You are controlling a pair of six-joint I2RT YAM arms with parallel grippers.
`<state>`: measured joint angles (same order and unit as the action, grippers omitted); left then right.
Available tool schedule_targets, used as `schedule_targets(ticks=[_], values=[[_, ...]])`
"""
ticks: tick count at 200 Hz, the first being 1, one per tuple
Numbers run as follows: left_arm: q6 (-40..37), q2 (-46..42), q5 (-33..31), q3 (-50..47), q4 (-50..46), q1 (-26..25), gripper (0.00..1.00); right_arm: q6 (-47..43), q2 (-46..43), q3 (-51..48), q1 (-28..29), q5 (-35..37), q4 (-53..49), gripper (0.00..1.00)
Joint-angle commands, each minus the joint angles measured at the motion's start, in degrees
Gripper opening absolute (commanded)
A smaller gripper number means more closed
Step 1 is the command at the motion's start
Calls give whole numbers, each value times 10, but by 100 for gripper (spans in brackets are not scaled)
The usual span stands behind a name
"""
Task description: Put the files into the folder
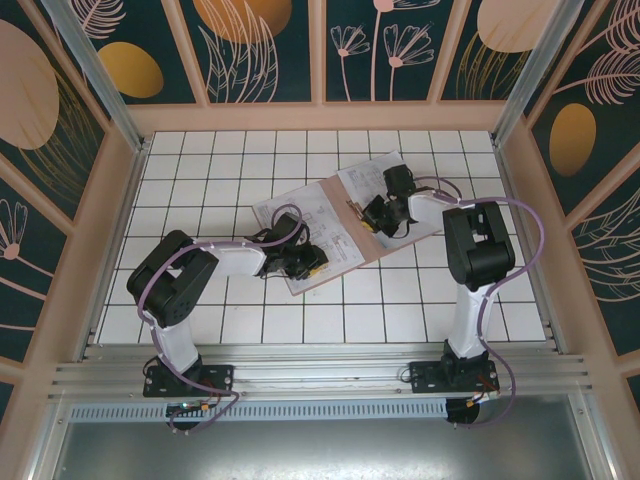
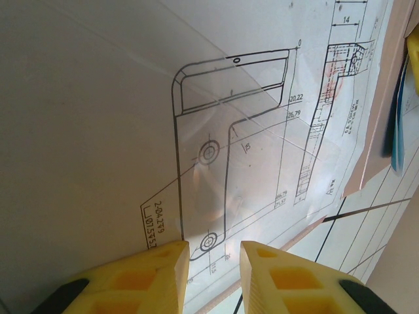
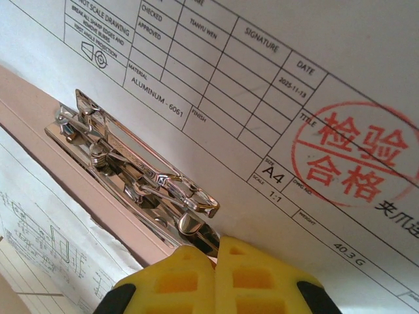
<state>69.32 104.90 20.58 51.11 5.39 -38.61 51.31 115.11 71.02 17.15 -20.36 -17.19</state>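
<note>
Kraft card, pinkish-brown: one folder (image 1: 355,258) lies open near the middle of the white tiled table (image 1: 200,310), with its fold running roughly from 11 to 5 o'clock. Two white printed sheets can be counted on it from above: one (image 1: 275,215) on the flap toward 9 o'clock and one (image 1: 370,180) on the flap toward 1 o'clock. A single cyan-blue sheet (image 2: 399,140) shows as a sliver at 3 o'clock in the left wrist view, tucked beside the folder's edge. One shiny metal lever clip (image 3: 131,173) sits on the fold.

Two arms reach in and cover part of the paper. The left gripper (image 2: 214,252) is at about 7 o'clock of the folder. Its yellow fingers stand apart with nothing between them, over the sheet with the bracket drawing. The right gripper (image 3: 216,252) is at about 2 o'clock of the fold. Its fingers are pressed together, tips right at the near end of the clip. Beside it lies a title block and one round red stamp (image 3: 357,157).
</note>
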Motion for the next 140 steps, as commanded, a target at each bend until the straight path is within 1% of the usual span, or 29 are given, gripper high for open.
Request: schedule_targets(ticks=[1,25,62,85,111,120,140], values=[[6,1,-19,-23,-79,7,29,23,113,-48,-5,171,-154,0],[9,0,-19,-26,-75,8,29,57,114,-66,-2,118,-131,0],[16,-4,-18,-40,-64,9,29,91,121,-72,10,120,-135,0],[22,-6,-17,-51,-54,14,29,115,128,-92,13,139,-147,0],[25,-10,-18,-56,-50,17,29,146,113,-139,12,109,-101,0],[26,-9,-17,-56,-49,16,29,136,112,-129,11,107,-102,0],[25,-8,-17,-57,-49,18,29,104,103,-74,11,141,-144,0]])
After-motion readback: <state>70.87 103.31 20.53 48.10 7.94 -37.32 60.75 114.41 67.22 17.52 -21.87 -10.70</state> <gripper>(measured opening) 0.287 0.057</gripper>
